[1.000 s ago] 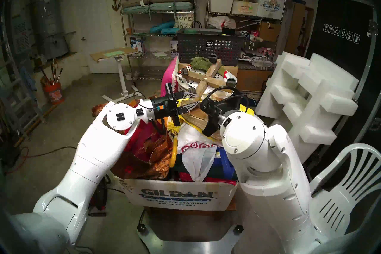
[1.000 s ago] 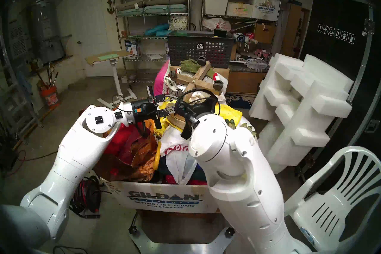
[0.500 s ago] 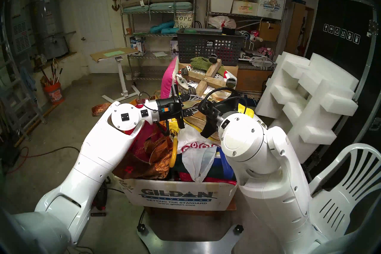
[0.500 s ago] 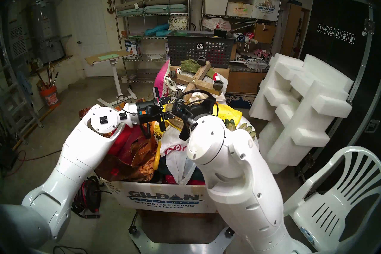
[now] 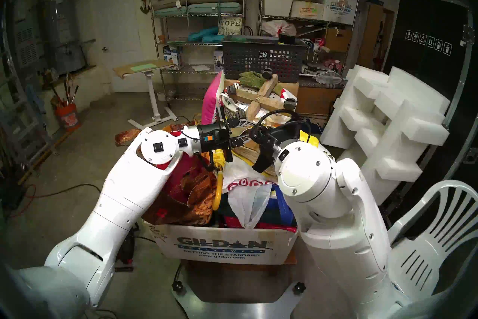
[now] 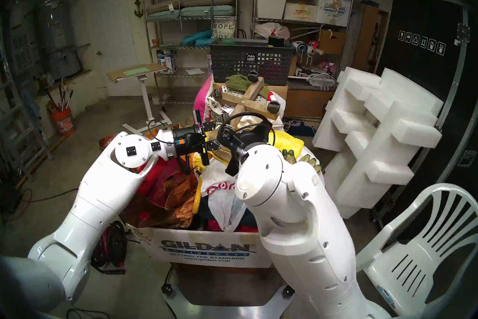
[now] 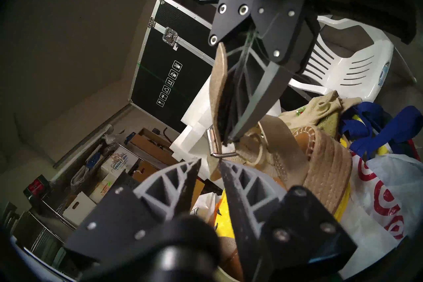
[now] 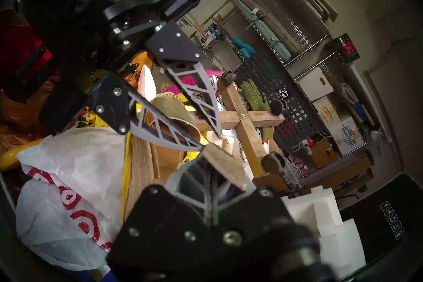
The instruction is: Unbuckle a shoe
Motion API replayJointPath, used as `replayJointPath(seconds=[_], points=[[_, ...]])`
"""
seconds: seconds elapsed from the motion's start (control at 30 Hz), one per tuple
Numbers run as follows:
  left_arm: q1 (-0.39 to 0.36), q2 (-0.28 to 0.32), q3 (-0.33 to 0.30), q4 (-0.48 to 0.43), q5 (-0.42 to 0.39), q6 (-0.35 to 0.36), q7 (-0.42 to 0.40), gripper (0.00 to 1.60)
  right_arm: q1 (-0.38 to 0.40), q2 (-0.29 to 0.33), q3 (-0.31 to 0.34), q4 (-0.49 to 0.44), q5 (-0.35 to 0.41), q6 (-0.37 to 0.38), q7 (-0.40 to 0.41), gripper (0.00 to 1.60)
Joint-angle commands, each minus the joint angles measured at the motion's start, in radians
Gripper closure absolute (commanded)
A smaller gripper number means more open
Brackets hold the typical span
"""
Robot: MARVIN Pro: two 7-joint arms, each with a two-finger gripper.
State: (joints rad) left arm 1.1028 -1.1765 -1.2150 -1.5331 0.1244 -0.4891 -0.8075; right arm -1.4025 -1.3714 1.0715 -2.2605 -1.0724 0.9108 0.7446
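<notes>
Rightward since the earlier frame, the left tool (image 7: 209, 163) stood slightly apart beside the small metal buckle (image 7: 214, 145), shown only by its wrist camera, while the right tool (image 7: 225, 139) clamped the tan jute-soled wedge sandal's (image 7: 325, 160) strap (image 7: 217, 91) atop the box clutter.

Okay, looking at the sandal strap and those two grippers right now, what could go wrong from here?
1. The right gripper pinches the strap just beside the buckle, perhaps blocking its release.
2. The left gripper stands open, its fingertips close around the buckle; closing now might catch the strap too.
3. The sandal rests loosely on a plastic bag atop heaped clutter; a pull may drag it.
</notes>
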Motion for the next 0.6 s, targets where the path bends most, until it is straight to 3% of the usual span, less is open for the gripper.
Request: replayJointPath(seconds=[0.0, 0.57], points=[[-0.018, -0.014, 0.003, -0.006, -0.003, 0.001, 0.002, 0.8, 0.019, -0.013, 0.001, -0.014, 0.003, -0.004, -0.003, 1.6], [-0.014, -0.011, -0.001, 0.0, -0.005, -0.003, 0.004, 0.71, 0.02, -0.02, 0.001, -0.006, 0.008, -0.009, -0.002, 1.6]])
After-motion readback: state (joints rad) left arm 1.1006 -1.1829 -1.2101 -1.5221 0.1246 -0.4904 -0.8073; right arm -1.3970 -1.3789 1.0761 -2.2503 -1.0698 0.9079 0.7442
